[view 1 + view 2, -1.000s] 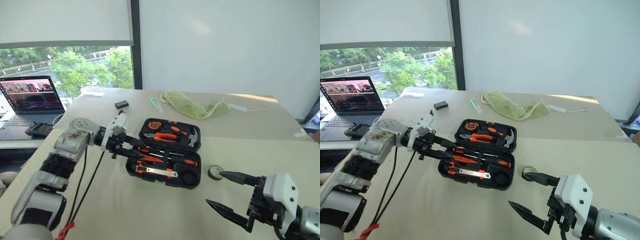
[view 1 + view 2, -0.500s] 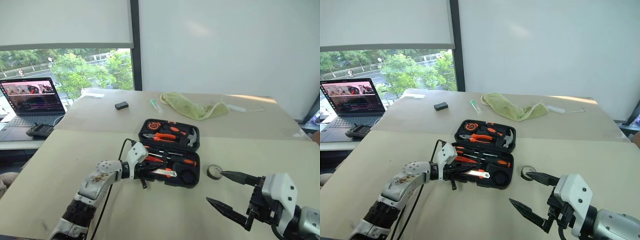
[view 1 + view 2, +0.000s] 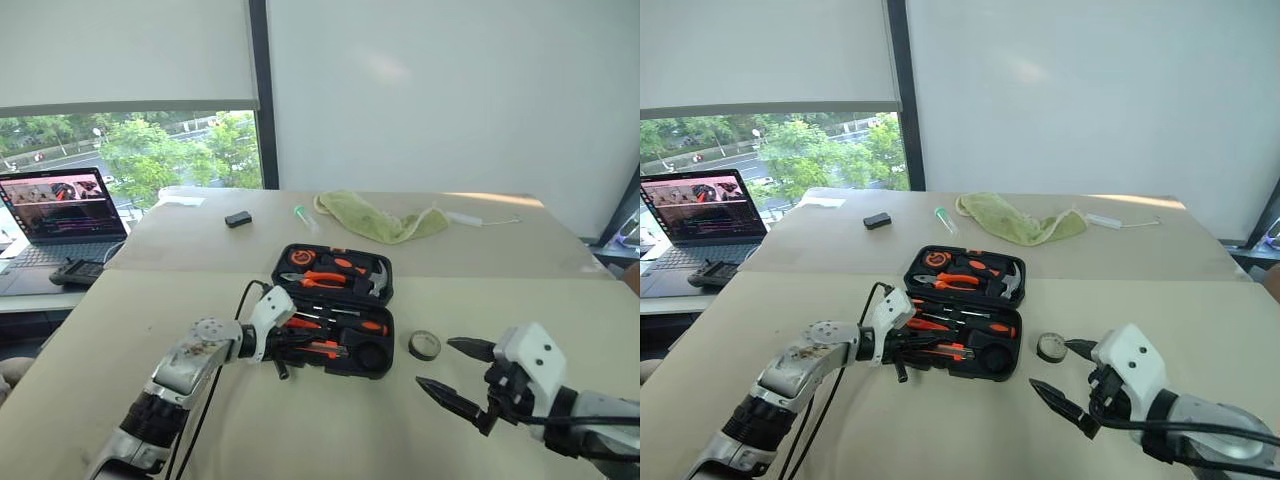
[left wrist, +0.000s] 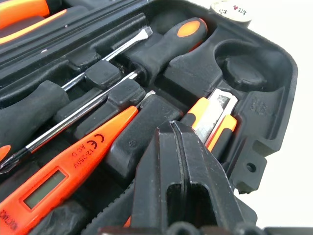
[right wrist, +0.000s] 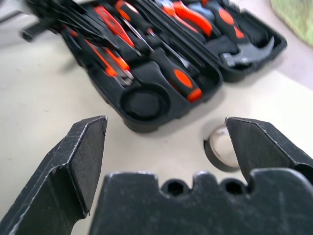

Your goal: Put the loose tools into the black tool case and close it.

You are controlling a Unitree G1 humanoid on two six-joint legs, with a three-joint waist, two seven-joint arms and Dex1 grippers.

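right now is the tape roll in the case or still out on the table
Out. The tape roll lies on the table just beside the open tool case, whose round slot is empty.

I count one open tool case point(image 3: 335, 310), one tape roll point(image 3: 424, 345) at its 3 o'clock, two screwdrivers point(image 4: 161, 46) plus one red tester screwdriver point(image 4: 68, 178), one utility knife point(image 4: 212, 120).

Bare table point(image 3: 330, 430) around tape roll point(image 3: 425, 345)
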